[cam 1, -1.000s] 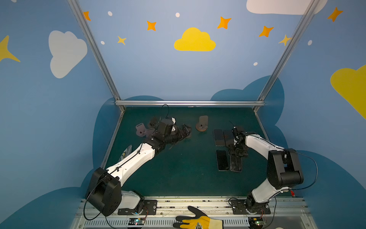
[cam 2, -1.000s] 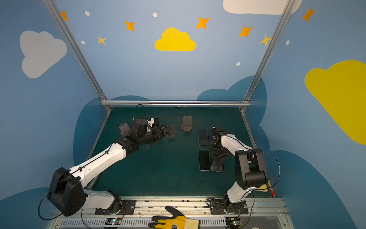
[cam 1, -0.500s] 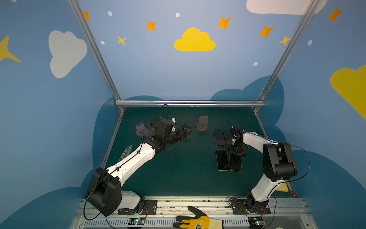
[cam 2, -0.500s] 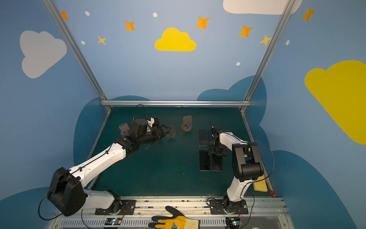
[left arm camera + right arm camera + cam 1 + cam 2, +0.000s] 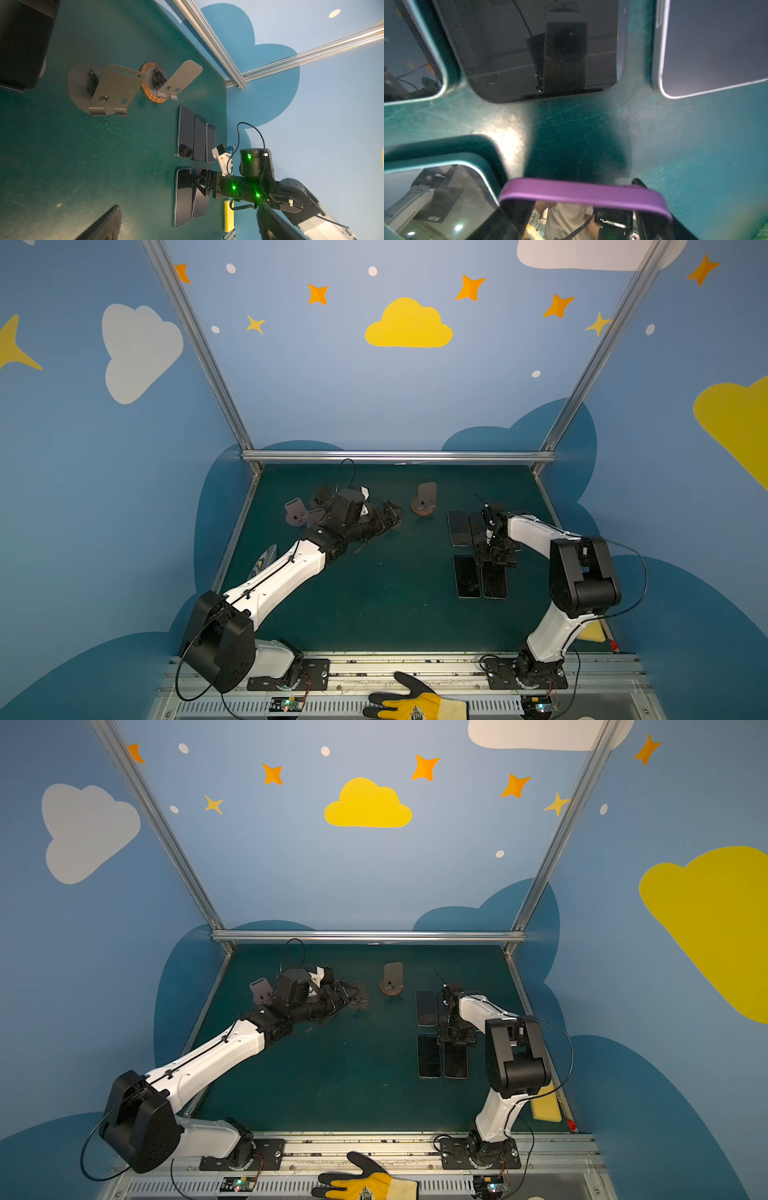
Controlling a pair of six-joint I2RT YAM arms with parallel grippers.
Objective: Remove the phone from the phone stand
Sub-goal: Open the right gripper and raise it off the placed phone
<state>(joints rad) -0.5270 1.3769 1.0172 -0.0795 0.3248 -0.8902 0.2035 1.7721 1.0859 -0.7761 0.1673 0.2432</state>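
Purple-edged phone (image 5: 200, 195) lies off any stand, well right of the wood-ringed stand (image 5: 154, 83) and nearer the robot, slotted beside other phones (image 5: 186, 133), seemingly to keep rows tidy. Right gripper (image 5: 203, 184) straddles its end; clamped or releasing, I cannot tell. Left gripper (image 5: 388, 516) gapes wide just left of that stand, its outline murky.

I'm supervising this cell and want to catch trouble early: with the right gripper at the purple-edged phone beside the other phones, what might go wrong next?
1. The right gripper straddles the purple-edged phone, which lies close beside the neighbouring phone. Pulling away carelessly could drag it onto that screen.
2. The left gripper, open, sits right by the grey stand. A swing from there might knock the stand over.
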